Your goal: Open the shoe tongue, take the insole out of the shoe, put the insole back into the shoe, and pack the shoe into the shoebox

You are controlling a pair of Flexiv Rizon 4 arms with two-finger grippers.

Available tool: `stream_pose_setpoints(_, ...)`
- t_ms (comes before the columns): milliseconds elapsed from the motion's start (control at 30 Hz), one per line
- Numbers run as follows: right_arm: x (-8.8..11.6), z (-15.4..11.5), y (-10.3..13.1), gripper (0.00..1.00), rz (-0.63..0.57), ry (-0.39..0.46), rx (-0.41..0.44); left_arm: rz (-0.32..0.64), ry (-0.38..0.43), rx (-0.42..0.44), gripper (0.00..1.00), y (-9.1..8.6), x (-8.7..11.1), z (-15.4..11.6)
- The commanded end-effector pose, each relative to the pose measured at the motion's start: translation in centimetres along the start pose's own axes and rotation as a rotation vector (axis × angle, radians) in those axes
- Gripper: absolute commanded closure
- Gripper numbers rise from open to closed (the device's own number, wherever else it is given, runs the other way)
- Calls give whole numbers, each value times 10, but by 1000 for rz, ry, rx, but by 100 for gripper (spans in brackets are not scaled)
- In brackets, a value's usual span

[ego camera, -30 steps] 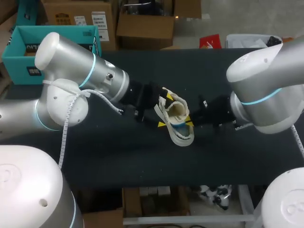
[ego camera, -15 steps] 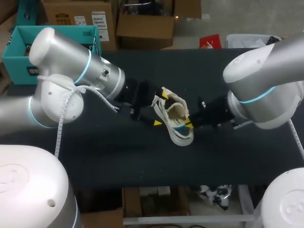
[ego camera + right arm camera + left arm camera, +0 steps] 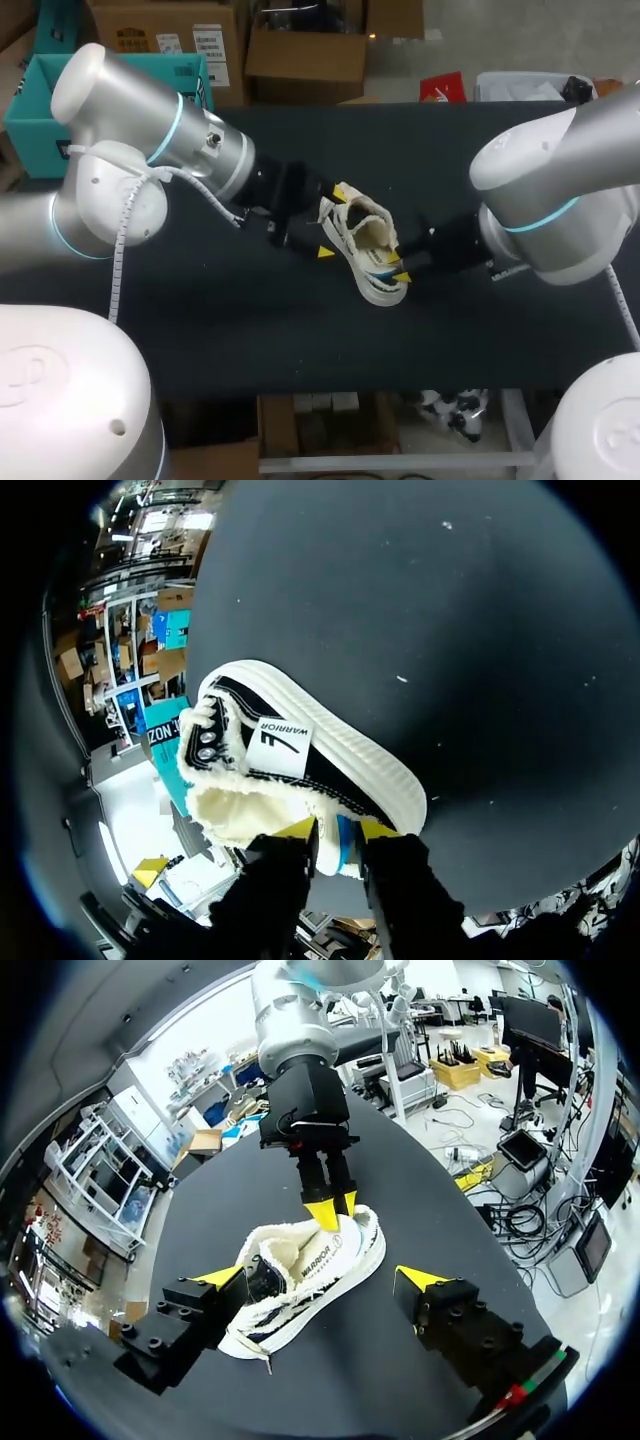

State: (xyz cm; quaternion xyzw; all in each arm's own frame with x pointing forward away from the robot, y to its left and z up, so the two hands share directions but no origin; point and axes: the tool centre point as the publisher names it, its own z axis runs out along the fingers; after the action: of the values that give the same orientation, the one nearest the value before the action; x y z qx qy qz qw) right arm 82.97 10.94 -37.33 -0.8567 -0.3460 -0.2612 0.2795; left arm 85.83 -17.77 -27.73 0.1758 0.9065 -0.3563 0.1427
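A white shoe with black stripes and a fleecy lining [image 3: 368,250] lies mid-table, its mouth open upward. My left gripper [image 3: 332,222] is open wide and straddles the shoe's lace end [image 3: 300,1280]; one fingertip [image 3: 222,1278] is against the toe side and the other [image 3: 418,1278] stands clear. My right gripper [image 3: 401,270] is at the heel. In the right wrist view its fingers [image 3: 297,828] stand slightly apart, with the blue part of the heel rim [image 3: 344,842] between them. The left wrist view shows my right gripper [image 3: 333,1210] at the heel collar. The insole is visible inside the shoe.
A teal open box [image 3: 30,120] stands off the table's back left corner, partly hidden by my left arm. Black table surface [image 3: 300,340] lies bare in front of the shoe.
My right gripper's fingers have parted a little and moved down at the heel. The left gripper and the shoe's lace end have shifted slightly left.
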Motion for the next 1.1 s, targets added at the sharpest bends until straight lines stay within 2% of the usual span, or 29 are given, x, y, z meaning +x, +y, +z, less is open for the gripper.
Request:
stream_pose_setpoints(33, 3, -15, -12, 67, 0, -34, -42, -6, 5, -8, 0, -2, -1, 1)
stream_pose_setpoints(200, 4, -18, -12, 72, -22, -30, -36, -27, 13, -11, 0, -2, -2, -1)
stream_pose_setpoints(333, 8, -21, -13, 100, -49, -26, -28, -42, 8, -20, 0, -1, -1, -4)
stream_pose_setpoints(533, 16, -23, -14, 100, -96, -35, -3, -66, -1, -35, 0, 1, 1, -10)
stream_pose_setpoints(667, 22, -10, -13, 100, -114, -44, 32, -109, 6, -47, 0, 6, 0, -15)
stream_pose_setpoints(900, 14, 6, -6, 100, -126, -57, 55, -174, 17, -47, 0, 18, -3, -29)
stream_pose_setpoints(1100, 1, 19, 1, 100, -133, -50, 76, -208, 13, -53, 0, 21, -4, -38)
